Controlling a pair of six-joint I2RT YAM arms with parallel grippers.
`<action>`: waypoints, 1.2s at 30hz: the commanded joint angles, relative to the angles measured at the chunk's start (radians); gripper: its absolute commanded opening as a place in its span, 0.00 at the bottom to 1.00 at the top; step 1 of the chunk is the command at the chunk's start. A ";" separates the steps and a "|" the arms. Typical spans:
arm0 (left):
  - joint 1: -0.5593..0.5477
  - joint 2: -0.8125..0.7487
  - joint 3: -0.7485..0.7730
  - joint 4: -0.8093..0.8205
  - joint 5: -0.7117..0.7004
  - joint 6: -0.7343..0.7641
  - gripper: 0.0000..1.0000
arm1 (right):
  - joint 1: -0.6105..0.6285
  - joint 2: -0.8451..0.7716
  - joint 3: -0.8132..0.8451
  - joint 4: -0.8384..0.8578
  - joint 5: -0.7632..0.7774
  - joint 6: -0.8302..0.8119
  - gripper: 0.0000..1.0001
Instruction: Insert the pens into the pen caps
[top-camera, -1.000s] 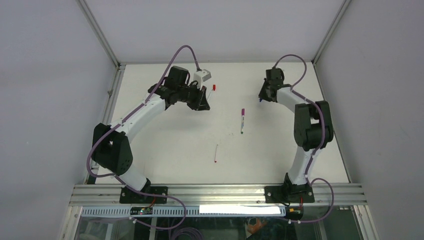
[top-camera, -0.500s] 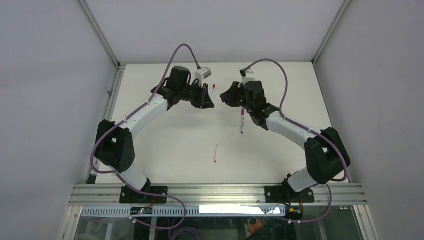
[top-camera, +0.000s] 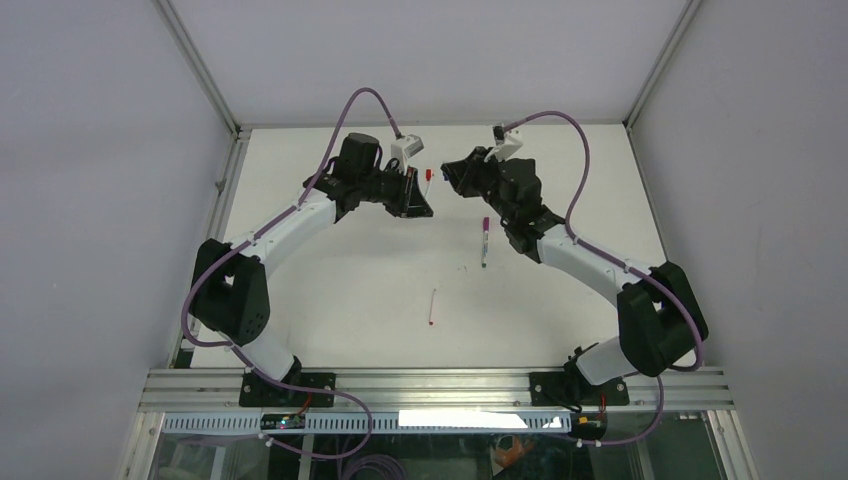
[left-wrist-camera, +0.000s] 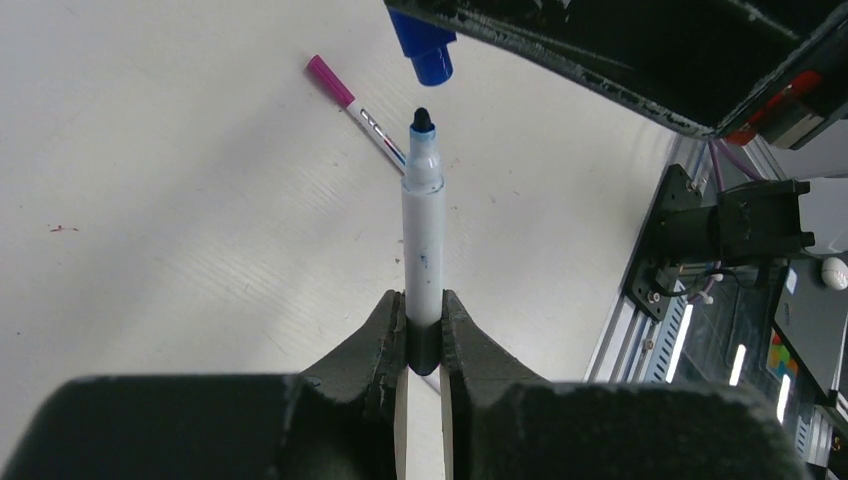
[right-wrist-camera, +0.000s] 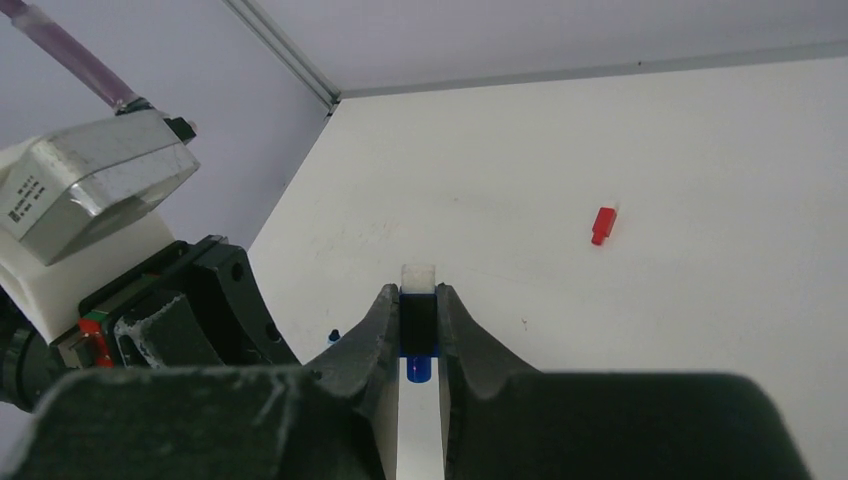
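Left pincer (left-wrist-camera: 425, 305) pinches the blue pen (left-wrist-camera: 423, 230) by its lower barrel. The pen sticks straight out ahead of the fingers, dark tip bare. Right pincer (right-wrist-camera: 418, 300) is clamped on the blue cap (left-wrist-camera: 424, 48). The cap hangs just beyond the pen tip with a small gap, not touching, roughly in line. Both are held above the worktop (left-wrist-camera: 150, 200). A pen with a magenta end (left-wrist-camera: 352, 105) lies flat below and ahead-left of the left pincer. The red cap (right-wrist-camera: 602, 226) lies on the worktop ahead-right of the right pincer, well apart. The red-tipped pen (top-camera: 432, 305) lies alone, behind both pincers toward the arm bases.
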 joint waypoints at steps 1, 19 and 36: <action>-0.004 -0.022 -0.001 0.052 0.055 -0.012 0.00 | 0.000 -0.020 0.051 0.117 0.053 0.005 0.00; 0.008 -0.027 -0.011 0.084 0.083 -0.036 0.00 | 0.028 -0.003 0.059 0.223 -0.005 0.049 0.00; 0.013 -0.041 -0.020 0.093 0.080 -0.038 0.00 | 0.039 0.027 0.043 0.226 -0.013 0.061 0.00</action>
